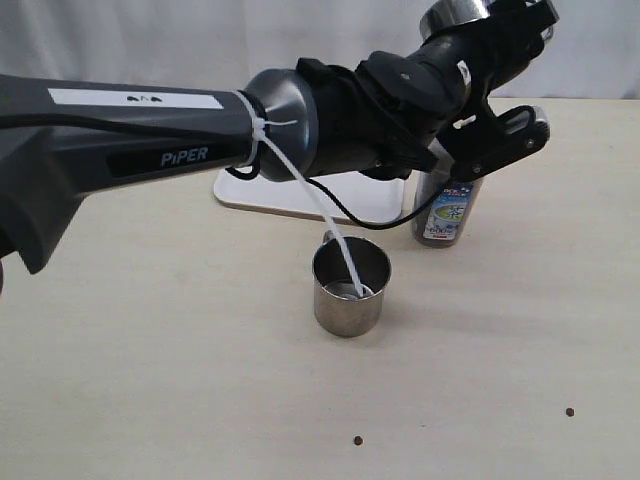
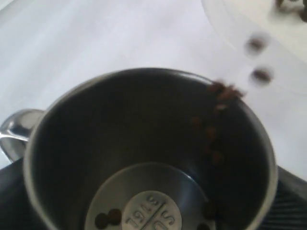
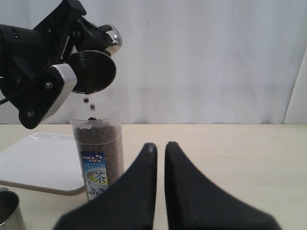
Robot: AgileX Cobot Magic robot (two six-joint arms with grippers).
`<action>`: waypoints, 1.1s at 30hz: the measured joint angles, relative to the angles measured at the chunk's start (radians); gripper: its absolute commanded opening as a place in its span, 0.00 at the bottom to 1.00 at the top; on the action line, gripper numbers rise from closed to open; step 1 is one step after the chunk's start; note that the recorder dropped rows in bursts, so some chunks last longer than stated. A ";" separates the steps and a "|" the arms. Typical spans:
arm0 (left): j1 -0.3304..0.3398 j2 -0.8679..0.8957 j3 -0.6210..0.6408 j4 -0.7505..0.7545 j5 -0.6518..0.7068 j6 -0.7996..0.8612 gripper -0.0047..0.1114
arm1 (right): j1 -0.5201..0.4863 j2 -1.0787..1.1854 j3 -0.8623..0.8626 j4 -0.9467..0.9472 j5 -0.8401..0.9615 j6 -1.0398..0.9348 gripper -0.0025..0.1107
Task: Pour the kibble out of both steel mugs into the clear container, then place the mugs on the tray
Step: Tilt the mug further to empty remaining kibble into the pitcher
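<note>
My left gripper (image 1: 492,45) is shut on a steel mug (image 1: 455,14), tipped mouth-down over the clear container (image 1: 446,212). In the right wrist view that tilted mug (image 3: 94,70) hangs just above the container (image 3: 98,158), which is nearly full of kibble (image 3: 98,138). The left wrist view looks into the mug (image 2: 144,134): a few pellets (image 2: 108,218) cling to its bottom and others (image 2: 261,74) are falling out. The second steel mug (image 1: 350,285) stands upright on the table and looks empty. The white tray (image 1: 300,198) lies behind it. My right gripper (image 3: 160,148) is shut on nothing.
Two stray pellets lie on the table near the front, one (image 1: 358,440) ahead of the standing mug and one (image 1: 570,411) further right. The left arm (image 1: 150,140) spans the scene above the tray and the standing mug. A white curtain closes off the back.
</note>
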 measured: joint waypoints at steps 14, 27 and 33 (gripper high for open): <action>0.000 0.000 -0.012 -0.002 0.082 0.088 0.04 | 0.000 0.000 0.000 0.000 0.000 0.000 0.06; 0.000 0.021 -0.012 -0.002 0.096 0.101 0.04 | 0.000 0.000 0.000 0.000 0.000 0.000 0.06; -0.005 0.038 -0.015 -0.002 0.170 0.124 0.04 | 0.000 0.000 0.000 0.000 0.000 0.000 0.06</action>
